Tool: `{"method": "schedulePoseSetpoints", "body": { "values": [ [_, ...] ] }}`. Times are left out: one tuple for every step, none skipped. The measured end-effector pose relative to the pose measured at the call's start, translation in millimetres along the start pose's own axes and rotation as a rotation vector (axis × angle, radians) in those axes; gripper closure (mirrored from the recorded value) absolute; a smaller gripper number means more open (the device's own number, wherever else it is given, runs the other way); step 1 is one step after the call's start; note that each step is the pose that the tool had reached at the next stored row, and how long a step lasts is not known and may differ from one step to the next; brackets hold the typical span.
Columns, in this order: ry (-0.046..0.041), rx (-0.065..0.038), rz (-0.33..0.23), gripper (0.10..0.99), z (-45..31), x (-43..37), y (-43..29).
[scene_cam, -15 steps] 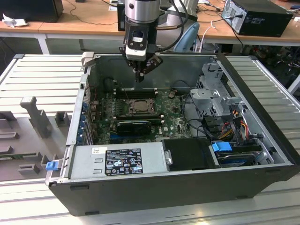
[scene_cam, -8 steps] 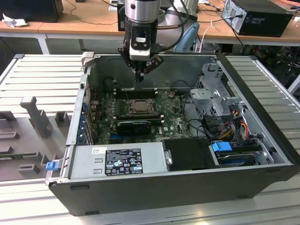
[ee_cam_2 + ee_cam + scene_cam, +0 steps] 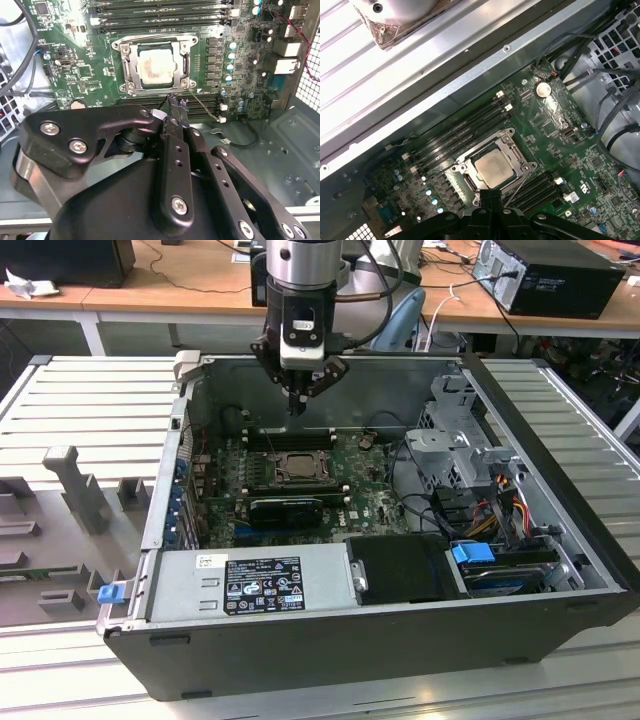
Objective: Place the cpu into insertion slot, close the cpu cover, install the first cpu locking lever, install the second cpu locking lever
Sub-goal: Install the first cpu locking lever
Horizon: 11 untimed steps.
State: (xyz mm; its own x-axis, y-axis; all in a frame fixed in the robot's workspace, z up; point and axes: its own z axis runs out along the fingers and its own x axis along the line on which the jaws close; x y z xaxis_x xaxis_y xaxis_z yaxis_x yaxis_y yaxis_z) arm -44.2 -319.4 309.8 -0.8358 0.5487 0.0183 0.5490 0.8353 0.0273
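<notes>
Progress looks fair: the cpu (image 3: pixel 492 169) sits in the insertion slot (image 3: pixel 456 169), with the cpu cover (image 3: pixel 514 146) lying flat around it. One thin locking lever (image 3: pixel 205 106) seems unlatched. The claw (image 3: pixel 297 403), pinched narrow and empty, hovers near the socket.

The silver-tan cpu (image 3: pixel 492 169) lies flat in the insertion slot (image 3: pixel 298 467). The silvery cpu cover (image 3: pixel 520 153) lies closed, framing it.

Open air above the insertion slot (image 3: pixel 300 466), between memory slots (image 3: pixel 290 434) and a long black card (image 3: pixel 287 510)
</notes>
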Motion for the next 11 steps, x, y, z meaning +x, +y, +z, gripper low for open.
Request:
{"method": "schedulePoseSetpoints", "body": {
  "values": [
    [0.0,0.0,-0.004,0.98,0.0,0.0,0.0],
    [0.0003,0.0,-0.012,0.98,0.1,0.0,0.0],
    [0.0006,0.0,-0.022,0.98,0.1,0.0,0.0],
    [0.0008,0.0,-0.029,0.98,0.1,0.0,0.0],
    [0.0009,0.001,-0.036,0.98,0.1,0.0,0.0],
    [0.001,0.001,-0.04,0.98,0.1,0.0,0.0],
    [0.0012,0.001,-0.044,0.98,0.1,0.0,0.0],
    [0.0013,0.001,-0.048,0.98,0.1,0.0,0.0],
    [0.0015,0.001,-0.054,0.98,0.1,0.0,0.0],
    [0.0017,0.001,-0.062,0.98,0.2,0.0,0.0],
    [0.0018,0.001,-0.068,0.98,0.2,0.0,0.0]
  ]
}}
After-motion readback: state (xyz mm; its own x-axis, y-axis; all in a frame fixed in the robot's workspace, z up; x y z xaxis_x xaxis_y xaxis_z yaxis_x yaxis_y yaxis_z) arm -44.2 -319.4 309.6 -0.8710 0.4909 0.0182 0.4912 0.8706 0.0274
